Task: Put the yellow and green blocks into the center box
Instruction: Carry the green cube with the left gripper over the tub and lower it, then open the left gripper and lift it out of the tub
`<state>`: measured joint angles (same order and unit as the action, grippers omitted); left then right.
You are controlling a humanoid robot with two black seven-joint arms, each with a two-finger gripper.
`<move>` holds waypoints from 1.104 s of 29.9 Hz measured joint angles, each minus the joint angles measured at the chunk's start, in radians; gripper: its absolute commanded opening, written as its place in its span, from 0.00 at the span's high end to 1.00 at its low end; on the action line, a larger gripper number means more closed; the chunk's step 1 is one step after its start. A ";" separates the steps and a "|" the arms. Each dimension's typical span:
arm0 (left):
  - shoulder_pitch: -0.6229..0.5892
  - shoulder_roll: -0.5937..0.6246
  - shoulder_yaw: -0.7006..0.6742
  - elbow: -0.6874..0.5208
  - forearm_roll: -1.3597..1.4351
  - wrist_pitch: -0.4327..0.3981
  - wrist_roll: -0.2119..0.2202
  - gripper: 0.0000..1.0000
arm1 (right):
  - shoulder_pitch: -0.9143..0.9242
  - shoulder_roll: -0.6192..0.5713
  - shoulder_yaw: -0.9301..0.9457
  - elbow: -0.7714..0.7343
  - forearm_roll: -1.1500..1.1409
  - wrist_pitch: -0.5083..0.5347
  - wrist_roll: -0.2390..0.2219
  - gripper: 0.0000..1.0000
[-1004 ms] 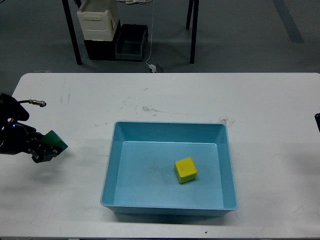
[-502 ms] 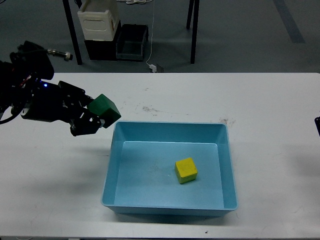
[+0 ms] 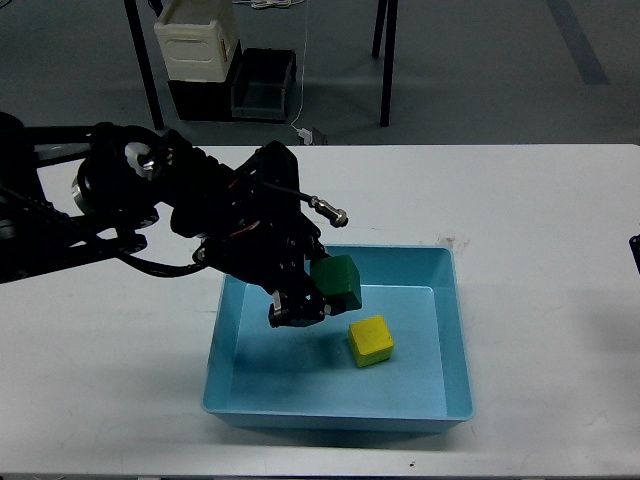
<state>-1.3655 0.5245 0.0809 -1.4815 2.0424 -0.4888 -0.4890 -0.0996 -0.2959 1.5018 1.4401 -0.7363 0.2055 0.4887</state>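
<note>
My left gripper (image 3: 318,292) is shut on the green block (image 3: 336,281) and holds it above the inside of the light blue box (image 3: 455,330), over its left-middle part. The yellow block (image 3: 370,340) lies on the box floor, just right of and below the green block, apart from it. My left arm reaches in from the left across the box's left wall. Only a dark sliver of my right arm (image 3: 635,247) shows at the right edge; its gripper is out of view.
The box sits at the centre of a white table (image 3: 540,220). Beyond the table's far edge stand black table legs, a white container (image 3: 196,45) and a dark bin (image 3: 262,85) on the floor.
My left arm has swung right with the green block, from the table's left side to above the box interior. The yellow block has not moved.
</note>
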 measured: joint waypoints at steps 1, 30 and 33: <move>-0.001 -0.025 0.026 0.031 0.032 0.000 0.000 0.62 | 0.001 0.000 0.000 0.000 0.000 0.000 0.000 0.00; 0.019 -0.167 0.137 0.152 0.139 0.000 0.000 0.05 | 0.010 -0.002 -0.014 0.005 0.000 0.006 0.000 0.00; 0.019 -0.157 0.085 0.152 0.090 0.000 0.000 0.04 | 0.012 -0.001 -0.014 0.005 0.000 0.006 0.000 0.00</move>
<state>-1.3469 0.3676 0.1661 -1.3299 2.1322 -0.4887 -0.4886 -0.0877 -0.2974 1.4876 1.4448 -0.7363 0.2113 0.4887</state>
